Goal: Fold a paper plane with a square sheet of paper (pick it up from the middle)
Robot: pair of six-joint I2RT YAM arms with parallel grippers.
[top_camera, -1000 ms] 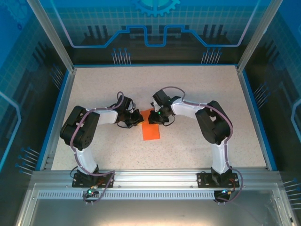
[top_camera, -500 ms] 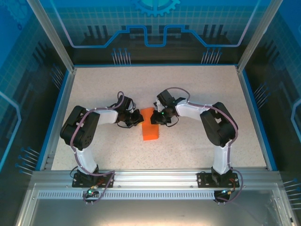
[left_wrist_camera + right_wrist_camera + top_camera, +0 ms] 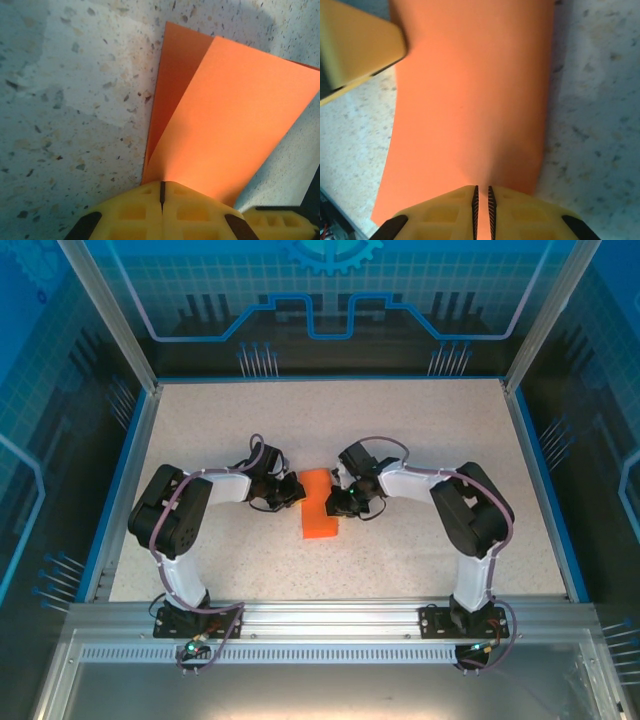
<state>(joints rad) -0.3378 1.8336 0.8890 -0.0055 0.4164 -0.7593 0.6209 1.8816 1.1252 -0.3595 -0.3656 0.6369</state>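
The square sheet of paper (image 3: 320, 514) is bright orange and folded into a narrow strip at the table's middle. In the left wrist view its upper layer (image 3: 230, 120) lifts off the lower layer and runs into my left gripper (image 3: 162, 183), which is shut on its left edge (image 3: 299, 490). My right gripper (image 3: 334, 502) sits at the strip's right edge. Its jaws (image 3: 482, 190) stand a narrow slit apart, with the orange paper (image 3: 470, 100) showing in the slit. A yellow finger of the left gripper (image 3: 355, 45) shows beyond the paper.
The speckled table (image 3: 420, 430) has blue raised edges (image 3: 530, 470) on the left, right and far sides. An aluminium rail (image 3: 330, 620) carries both arm bases along the near side. The right arm's elbow (image 3: 475, 510) bulges out to the right.
The right gripper has slid nearer along the paper's right edge, uncovering the strip's far end, and its jaws have narrowed. The left gripper has held still, shut on the paper.
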